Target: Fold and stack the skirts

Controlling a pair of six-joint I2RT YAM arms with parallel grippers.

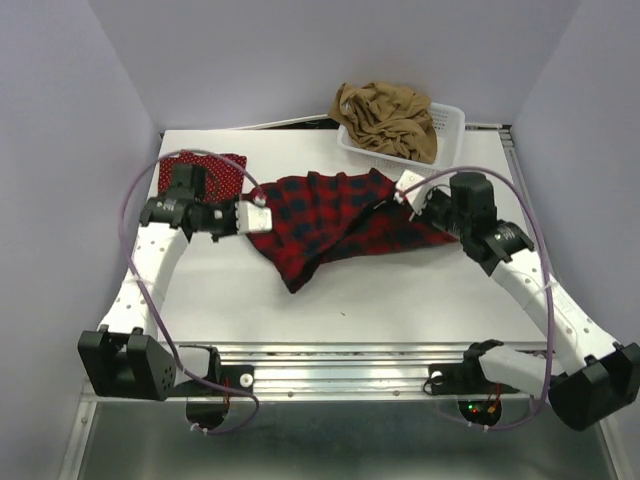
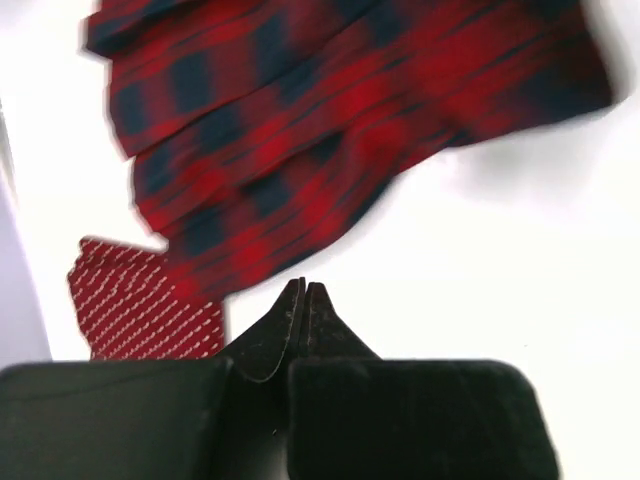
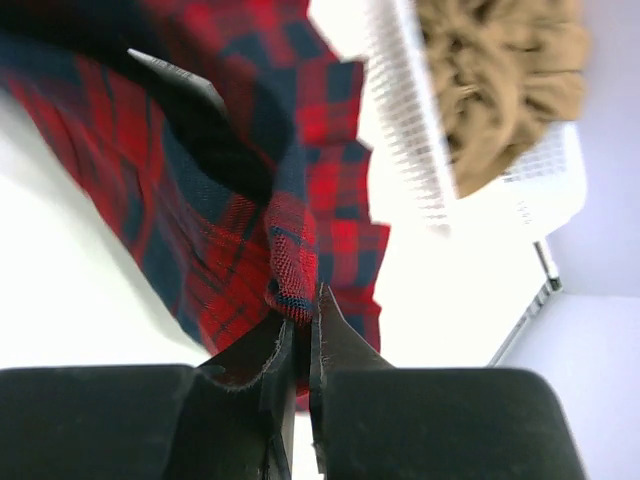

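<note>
A white mesh basket [image 1: 452, 122] sits at the far right of the white table [image 1: 400, 300], perhaps overhanging it.

Robotics lab test cell. White table [image 1: 400, 300] boxed by plain pale-lilac panels [image 1: 70, 120] behind it and at both its sides. Aluminium rail [image 1: 340, 352] runs along its near edge; purple cables [image 1: 124, 222] loop above its surface.

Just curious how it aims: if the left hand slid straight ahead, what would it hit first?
Most likely the plaid skirt, lying just beyond the shut left hand; depth is unclear.
</note>
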